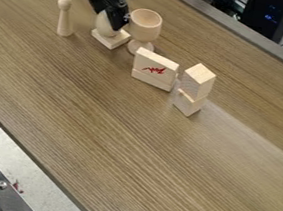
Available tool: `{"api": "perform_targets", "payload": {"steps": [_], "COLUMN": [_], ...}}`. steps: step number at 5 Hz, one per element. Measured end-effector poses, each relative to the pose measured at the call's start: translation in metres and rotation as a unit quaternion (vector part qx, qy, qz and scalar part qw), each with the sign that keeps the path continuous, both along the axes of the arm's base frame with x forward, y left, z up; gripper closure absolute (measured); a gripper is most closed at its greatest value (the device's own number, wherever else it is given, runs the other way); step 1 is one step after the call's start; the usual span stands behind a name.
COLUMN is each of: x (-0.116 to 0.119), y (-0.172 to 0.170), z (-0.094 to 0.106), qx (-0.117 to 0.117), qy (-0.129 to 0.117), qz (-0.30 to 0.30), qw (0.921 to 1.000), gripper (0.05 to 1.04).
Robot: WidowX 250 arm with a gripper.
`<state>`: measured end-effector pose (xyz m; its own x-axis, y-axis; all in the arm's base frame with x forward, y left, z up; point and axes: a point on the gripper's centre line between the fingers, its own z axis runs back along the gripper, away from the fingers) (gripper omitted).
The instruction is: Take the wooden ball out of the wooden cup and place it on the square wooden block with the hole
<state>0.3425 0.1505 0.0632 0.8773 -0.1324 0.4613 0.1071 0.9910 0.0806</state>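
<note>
The black gripper point(117, 18) hangs down at the upper left of the table, right at a pale wooden egg-shaped piece point(103, 24) and partly in front of it. Whether it grips the piece cannot be made out. Under the egg shape lies a flat square wooden block point(105, 40). Close on the right stands a wooden goblet point(145, 26), upright. A slim wooden peg with a round head point(64, 18) stands to the left.
In front of the goblet, a wooden slab with a red mark point(155, 68) stands on edge. To its right, one wooden block point(198, 80) rests on another block point(188, 104). The brown table point(117, 144) has its far edge by dark equipment point(270, 16).
</note>
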Motion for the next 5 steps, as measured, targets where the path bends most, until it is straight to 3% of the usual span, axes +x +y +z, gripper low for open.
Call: {"api": "perform_targets", "payload": {"steps": [2,5], "x": [-0.0004,-0.0036], "y": [0.0002,-0.0025], "z": [-0.0083,-0.0127], "qx": [0.000,-0.002], "qy": [0.020,0.024], "qz": [0.008,0.008], "qw": [0.9998,0.9997], "gripper": [0.077,0.084]}}
